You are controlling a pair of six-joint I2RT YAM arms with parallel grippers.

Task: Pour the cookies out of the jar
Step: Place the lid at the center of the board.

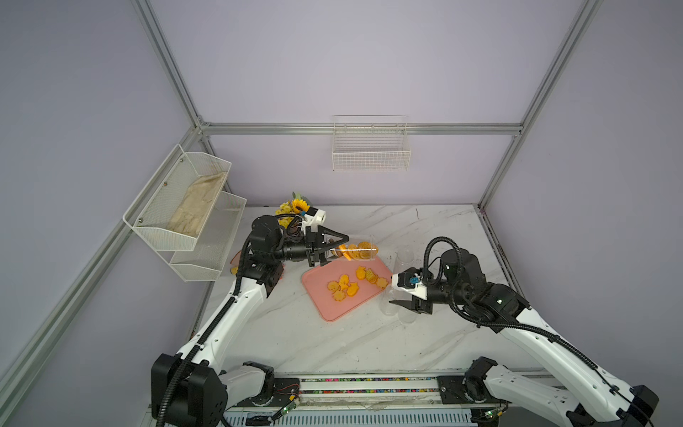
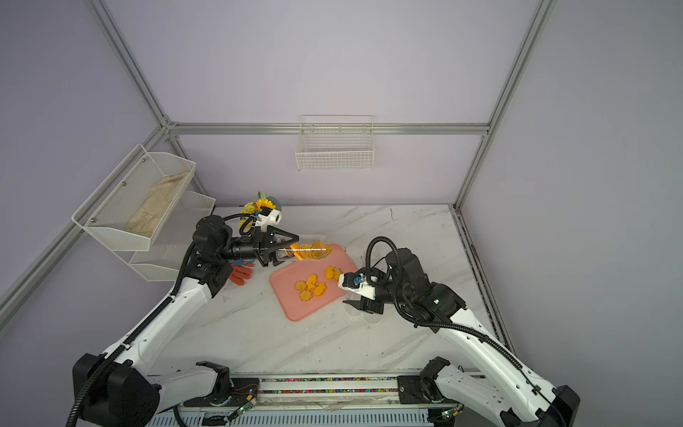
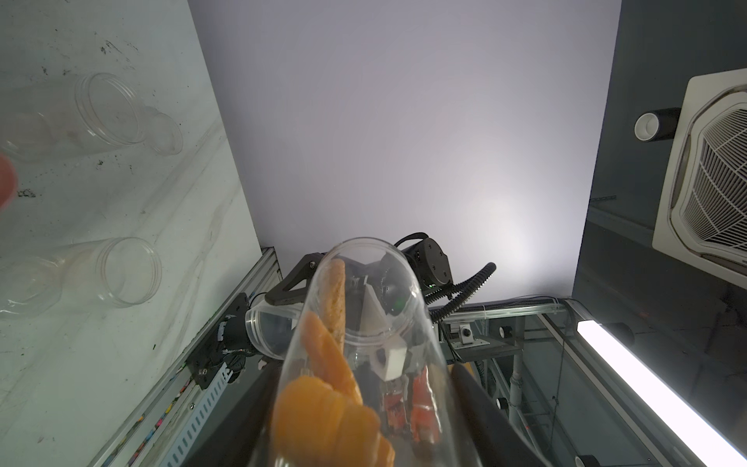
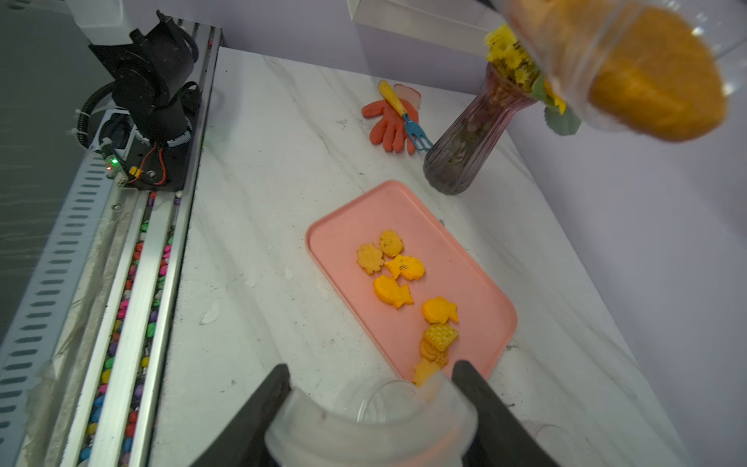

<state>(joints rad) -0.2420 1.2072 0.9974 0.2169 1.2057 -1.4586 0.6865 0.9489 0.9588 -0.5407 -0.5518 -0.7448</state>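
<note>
Pouring: partway, jar (image 1: 366,242) tipped over tray (image 1: 321,308), mid-frame.
Done: some cookies (image 1: 343,286) on tray.
Remaining: several in jar.
Left gripper (image 1: 334,251): clenching jar.
Right gripper (image 4: 370,376): clenching clear cap (image 4: 364,436).

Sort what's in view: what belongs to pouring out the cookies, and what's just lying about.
Job in hand: jar, cookies, pink tray, lid.

Lying about: vase of flowers, orange glove, garden fork, empty jars, wire basket.
</note>
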